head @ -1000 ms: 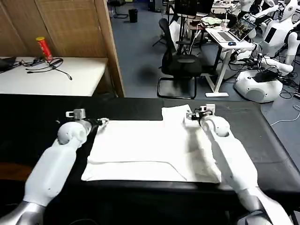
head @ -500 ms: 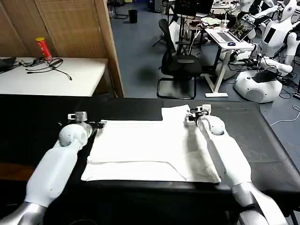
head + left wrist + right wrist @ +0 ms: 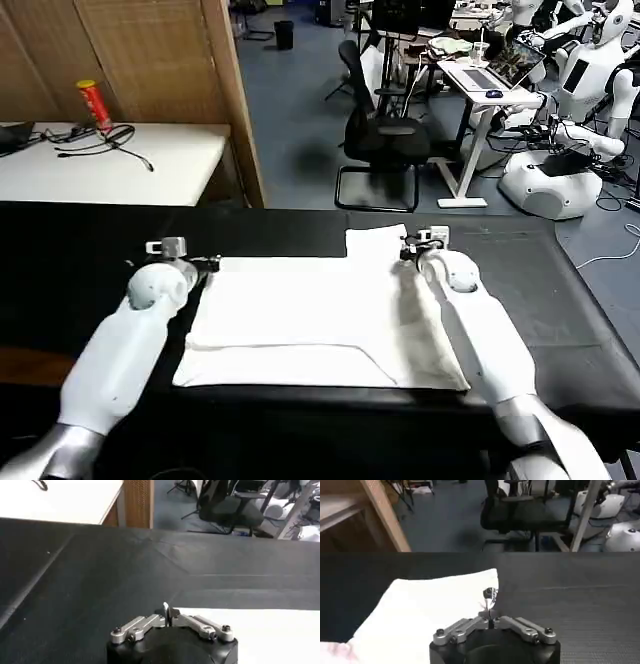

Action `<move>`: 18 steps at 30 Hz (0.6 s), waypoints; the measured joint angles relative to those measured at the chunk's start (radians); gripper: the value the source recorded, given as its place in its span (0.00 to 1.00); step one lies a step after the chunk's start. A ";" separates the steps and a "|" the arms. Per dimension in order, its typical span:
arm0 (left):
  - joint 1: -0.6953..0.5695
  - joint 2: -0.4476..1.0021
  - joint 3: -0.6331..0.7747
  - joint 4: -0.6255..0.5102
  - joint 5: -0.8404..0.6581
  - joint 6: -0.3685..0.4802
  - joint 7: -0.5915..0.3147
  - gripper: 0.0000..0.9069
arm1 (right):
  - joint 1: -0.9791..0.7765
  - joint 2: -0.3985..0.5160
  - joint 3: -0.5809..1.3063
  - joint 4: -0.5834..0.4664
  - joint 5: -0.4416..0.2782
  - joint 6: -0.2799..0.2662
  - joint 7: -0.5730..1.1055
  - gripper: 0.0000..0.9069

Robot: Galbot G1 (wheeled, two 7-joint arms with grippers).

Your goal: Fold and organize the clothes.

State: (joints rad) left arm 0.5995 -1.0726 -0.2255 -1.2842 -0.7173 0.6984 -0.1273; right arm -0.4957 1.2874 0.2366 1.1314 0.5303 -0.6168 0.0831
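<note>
I have the T-shirt [image 3: 320,320] flat on the black table [image 3: 80,250], partly folded. Both the left gripper [image 3: 208,264] and right gripper [image 3: 408,250] are pinched closed at its far corners (grip unconfirmed). Next, I'd lift both evenly and fold toward me.

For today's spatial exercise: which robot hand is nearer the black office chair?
Right. The right hand sits at the T-shirt's far right corner, below the chair; the left hand is farther left.

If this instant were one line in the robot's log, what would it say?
task: fold T-shirt | left gripper: shut, at far left corner | right gripper: shut, at far right corner | shirt: flat on black table
</note>
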 joint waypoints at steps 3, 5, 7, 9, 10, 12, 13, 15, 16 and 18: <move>0.010 0.001 -0.006 -0.014 0.000 -0.005 0.004 0.00 | -0.009 -0.008 0.012 0.014 0.012 0.033 -0.008 0.00; 0.019 0.005 -0.012 -0.028 -0.004 -0.007 0.002 0.00 | -0.018 -0.017 0.020 0.032 0.020 0.054 -0.021 0.00; 0.029 0.013 -0.020 -0.047 -0.014 -0.006 -0.001 0.00 | -0.030 -0.028 0.027 0.053 0.027 0.073 -0.030 0.00; 0.039 0.019 -0.025 -0.072 -0.022 -0.006 -0.005 0.00 | -0.042 -0.039 0.034 0.076 0.035 0.082 -0.030 0.00; 0.042 0.022 -0.027 -0.084 -0.026 -0.006 -0.006 0.00 | -0.048 -0.044 0.037 0.090 0.037 0.083 -0.030 0.00; 0.054 0.032 -0.035 -0.116 -0.045 -0.006 -0.015 0.00 | -0.064 -0.056 0.045 0.121 0.041 0.083 -0.030 0.00; 0.060 0.036 -0.037 -0.134 -0.052 -0.006 -0.018 0.00 | -0.073 -0.064 0.049 0.138 0.046 0.082 -0.030 0.00; 0.071 0.044 -0.040 -0.167 -0.061 -0.005 -0.024 0.00 | -0.096 -0.081 0.057 0.178 0.053 0.077 -0.033 0.00; 0.078 0.049 -0.042 -0.189 -0.064 -0.005 -0.028 0.00 | -0.109 -0.091 0.060 0.201 0.056 0.075 -0.033 0.00; 0.089 0.058 -0.044 -0.224 -0.070 -0.003 -0.032 0.00 | -0.137 -0.113 0.060 0.248 0.059 0.071 -0.032 0.00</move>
State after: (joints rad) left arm 0.6890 -1.0149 -0.2699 -1.5080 -0.7877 0.6950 -0.1592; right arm -0.6332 1.1744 0.2962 1.3796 0.5895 -0.5456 0.0513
